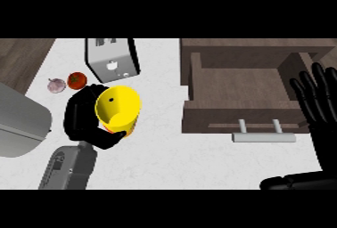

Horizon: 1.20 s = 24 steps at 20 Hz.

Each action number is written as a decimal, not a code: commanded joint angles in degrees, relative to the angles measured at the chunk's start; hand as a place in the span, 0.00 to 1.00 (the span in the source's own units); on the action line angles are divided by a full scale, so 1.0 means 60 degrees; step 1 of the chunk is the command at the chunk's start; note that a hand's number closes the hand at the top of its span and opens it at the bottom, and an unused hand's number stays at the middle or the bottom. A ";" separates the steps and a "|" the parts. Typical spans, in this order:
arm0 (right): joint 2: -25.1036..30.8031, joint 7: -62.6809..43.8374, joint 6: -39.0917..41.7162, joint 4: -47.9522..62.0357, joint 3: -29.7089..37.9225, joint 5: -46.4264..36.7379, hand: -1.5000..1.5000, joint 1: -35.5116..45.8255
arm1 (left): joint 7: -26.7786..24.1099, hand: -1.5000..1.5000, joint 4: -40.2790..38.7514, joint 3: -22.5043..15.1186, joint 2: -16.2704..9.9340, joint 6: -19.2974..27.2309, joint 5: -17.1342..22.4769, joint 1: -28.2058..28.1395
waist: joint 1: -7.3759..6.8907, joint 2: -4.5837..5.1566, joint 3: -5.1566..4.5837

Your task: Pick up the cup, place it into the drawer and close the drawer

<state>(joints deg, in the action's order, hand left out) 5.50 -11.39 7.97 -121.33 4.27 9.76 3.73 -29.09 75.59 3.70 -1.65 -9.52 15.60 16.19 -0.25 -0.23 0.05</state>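
A yellow cup [119, 108] is lifted over the white counter, tipped so its open mouth faces me, with an orange band low on its side. My left hand [84, 116] is curled round it from the left, thumb under its lower edge. The brown wooden drawer [195, 84] stands open at the upper right, its inside bare, with a silver handle [263, 136] on its front panel. My right hand [318, 101] shows at the right edge beside the drawer, fingers straight and pointing up, holding nothing.
A silver toaster [112, 59] stands behind the cup. A red tomato [77, 79] and a pale garlic bulb [57, 84] lie at the left of the counter. A grey, rounded appliance stands at the left edge.
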 commanded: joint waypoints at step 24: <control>0.0227 0.0015 0.0104 0.0279 0.0459 0.0199 0.00 0.0376 | 0.3407 1.00 -0.1920 -0.1329 0.0274 0.4096 -0.0648 0.6414 | 0.0166 0.0047 -0.0006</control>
<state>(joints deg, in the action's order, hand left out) 5.66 -9.64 8.54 -118.75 5.36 9.53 4.88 -8.74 68.13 -2.55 -0.10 12.57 12.08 50.96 0.65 0.06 0.01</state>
